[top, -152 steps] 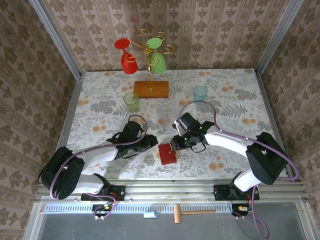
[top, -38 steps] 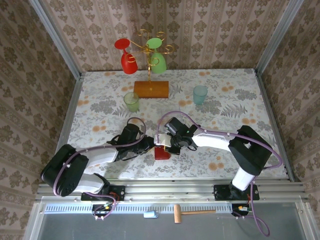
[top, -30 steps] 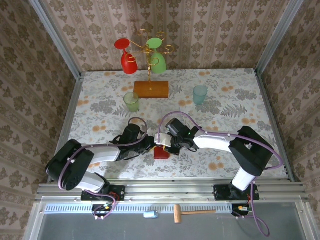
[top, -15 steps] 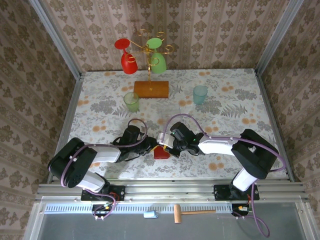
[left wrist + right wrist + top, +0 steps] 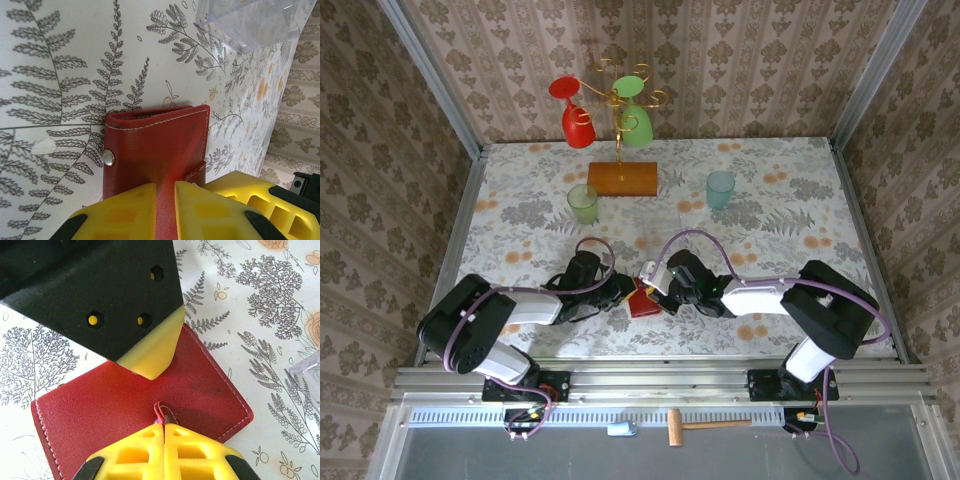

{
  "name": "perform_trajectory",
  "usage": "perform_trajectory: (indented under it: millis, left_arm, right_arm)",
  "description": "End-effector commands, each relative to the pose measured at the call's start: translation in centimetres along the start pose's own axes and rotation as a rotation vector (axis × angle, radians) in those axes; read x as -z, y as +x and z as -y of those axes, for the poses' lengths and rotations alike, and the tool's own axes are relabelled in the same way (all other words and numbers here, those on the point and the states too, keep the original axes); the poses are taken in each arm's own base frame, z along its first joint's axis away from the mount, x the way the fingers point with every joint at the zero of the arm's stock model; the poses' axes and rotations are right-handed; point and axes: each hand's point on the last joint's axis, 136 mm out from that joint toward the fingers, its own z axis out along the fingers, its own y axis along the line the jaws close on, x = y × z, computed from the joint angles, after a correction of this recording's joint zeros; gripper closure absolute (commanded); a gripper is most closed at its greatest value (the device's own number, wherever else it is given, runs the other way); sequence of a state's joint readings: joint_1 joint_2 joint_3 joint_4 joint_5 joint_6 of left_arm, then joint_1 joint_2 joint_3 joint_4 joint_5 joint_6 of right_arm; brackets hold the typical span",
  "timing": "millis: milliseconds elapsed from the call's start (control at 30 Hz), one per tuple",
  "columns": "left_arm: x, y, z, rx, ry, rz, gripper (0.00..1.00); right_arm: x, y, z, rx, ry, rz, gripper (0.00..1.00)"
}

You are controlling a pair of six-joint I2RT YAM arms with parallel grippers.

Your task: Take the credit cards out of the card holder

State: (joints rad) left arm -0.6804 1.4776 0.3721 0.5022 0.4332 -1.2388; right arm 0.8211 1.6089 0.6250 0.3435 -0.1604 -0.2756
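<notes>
The card holder (image 5: 641,303) lies near the middle of the desk's (image 5: 520,215) near edge, one side clenched in the left jaws, its tab (image 5: 160,413) pinched by the right jaws.

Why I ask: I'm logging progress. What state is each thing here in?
card holder: folded shut.
left gripper: jaws shut on the card holder's edge.
right gripper: jaws shut on the card holder's small red tab.
red glass: hanging upside down on the stand.
green glass: hanging upside down there too.
green cup: upright.
teal cup: upright.
</notes>
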Motion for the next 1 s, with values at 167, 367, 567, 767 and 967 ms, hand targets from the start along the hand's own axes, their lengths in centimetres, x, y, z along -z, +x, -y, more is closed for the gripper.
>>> perform_trajectory:
  millis: [167, 367, 567, 767, 967]
  left_arm:
    - [-0.1, 1.1, -2.7, 0.047, -0.080, -0.026, 0.82]
    - [0.2, 1.3, -3.7, 0.054, -0.166, -0.046, 0.82]
    - [0.7, 1.2, -4.0, 0.062, -0.191, -0.034, 0.81]
    - [1.0, 0.7, -2.5, 0.033, -0.156, -0.021, 0.80]
    - [1.6, -0.1, -0.3, -0.042, -0.163, -0.020, 0.77]
  right_arm:
    - [0.6, -2.8, 0.7, -0.106, 0.080, 0.148, 1.00]
    - [1.2, -2.4, 1.3, -0.207, 0.121, 0.168, 1.00]
    - [1.6, -1.6, 1.5, -0.274, 0.139, 0.166, 1.00]
    - [2.0, -0.6, 2.5, -0.407, 0.195, 0.096, 0.84]
    - [4.3, 0.4, 3.4, -0.554, 0.276, 0.025, 0.56]
